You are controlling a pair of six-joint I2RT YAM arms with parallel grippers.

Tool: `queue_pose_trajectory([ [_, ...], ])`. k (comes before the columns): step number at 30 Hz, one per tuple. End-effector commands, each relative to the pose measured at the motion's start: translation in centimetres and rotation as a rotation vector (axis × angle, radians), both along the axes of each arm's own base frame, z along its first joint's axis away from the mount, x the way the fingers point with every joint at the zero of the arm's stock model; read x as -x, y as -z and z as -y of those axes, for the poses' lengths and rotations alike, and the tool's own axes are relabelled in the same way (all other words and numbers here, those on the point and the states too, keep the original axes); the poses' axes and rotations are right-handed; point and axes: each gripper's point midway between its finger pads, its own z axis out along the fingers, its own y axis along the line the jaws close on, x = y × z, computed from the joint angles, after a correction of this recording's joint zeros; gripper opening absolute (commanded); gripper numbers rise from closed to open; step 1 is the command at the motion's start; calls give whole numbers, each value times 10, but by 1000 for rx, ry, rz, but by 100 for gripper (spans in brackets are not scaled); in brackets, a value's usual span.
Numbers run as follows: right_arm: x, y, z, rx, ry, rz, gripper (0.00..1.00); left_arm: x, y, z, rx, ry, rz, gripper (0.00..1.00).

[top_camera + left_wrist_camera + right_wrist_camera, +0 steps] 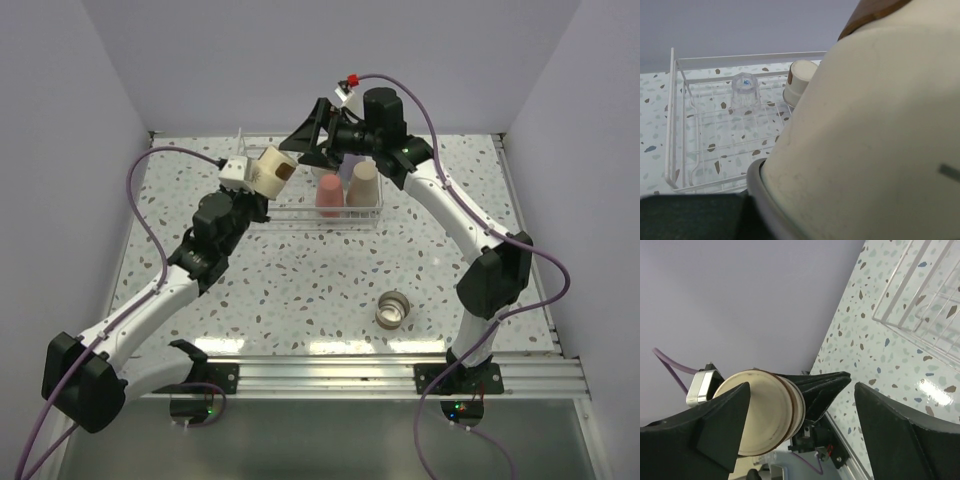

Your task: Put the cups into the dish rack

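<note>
The left claw (258,176) grips a cream cup (274,170) lying sideways, up over the left end of the dish rack (300,216). One end points at the right claw (305,148), which is wide open just beside it.

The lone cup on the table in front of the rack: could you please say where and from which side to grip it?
Grip its round side wall from straight above, fingers astride it. The cup seems to stand on end on the table, showing concentric rings to the top camera, with nothing close beside it. Which end is up I cannot tell.
</note>
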Motion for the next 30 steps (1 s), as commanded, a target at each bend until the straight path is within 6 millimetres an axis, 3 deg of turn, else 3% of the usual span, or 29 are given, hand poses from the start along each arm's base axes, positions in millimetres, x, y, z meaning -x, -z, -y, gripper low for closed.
queue_pose_trajectory([
  [1, 12, -14, -4, -5, -43, 33, 91, 1, -47, 0, 53, 28, 152, 0],
  [3, 12, -15, -3, -8, -41, 38, 98, 1, -49, -1, 51, 31, 155, 0],
  [14, 31, -60, -10, -151, -74, 136, 98, -4, -39, -1, 37, 32, 133, 0],
  [15, 32, -71, -9, -181, -73, 169, 98, -4, -39, 0, 39, 32, 133, 0],
  [21, 42, -86, -12, -280, -103, 173, 98, -6, -34, 1, 38, 32, 124, 0],
  [24, 49, -92, -16, -307, -124, 166, 98, -7, -34, 1, 41, 28, 124, 0],
  [30, 57, -74, -25, -229, -155, 153, 98, -12, -30, 2, 49, 19, 117, 0],
])
